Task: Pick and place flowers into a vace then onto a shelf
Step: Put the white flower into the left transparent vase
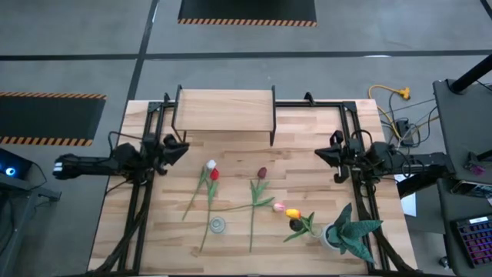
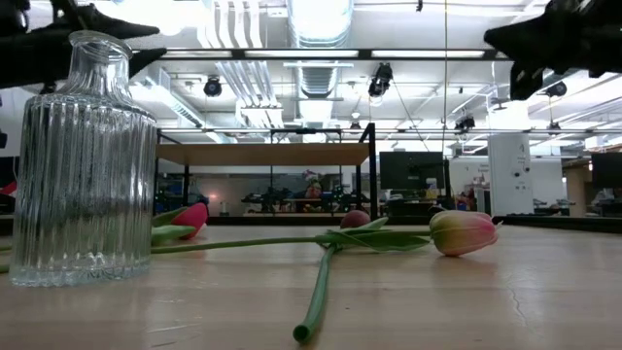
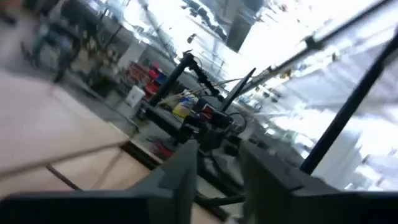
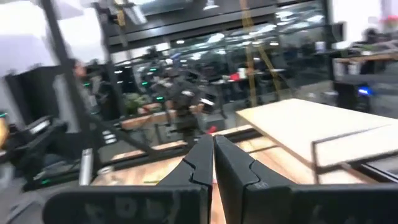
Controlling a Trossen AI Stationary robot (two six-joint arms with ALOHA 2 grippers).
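Nothing picked yet. Flowers [image 1: 231, 192] lay scattered flat mid-table, stems crossing, heads apart (easy single grabs, I'd guess). Glass vase [image 1: 218, 225] stood upright near front edge, empty. Shelf [image 1: 224, 108] waited at far edge. Left gripper [image 1: 178, 148] hovered left of flowers, fingers apart. Right gripper [image 1: 327, 156] hovered opposite, fingers pressed together, holding nothing. Potted plant [image 1: 350, 231] sat front-right.

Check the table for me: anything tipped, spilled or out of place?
Nothing stands out. The ribbed clear glass vase stands upright, the artificial tulips lie loose on the wooden table, none yet in the vase, and the wooden-topped shelf sits square at the far edge.
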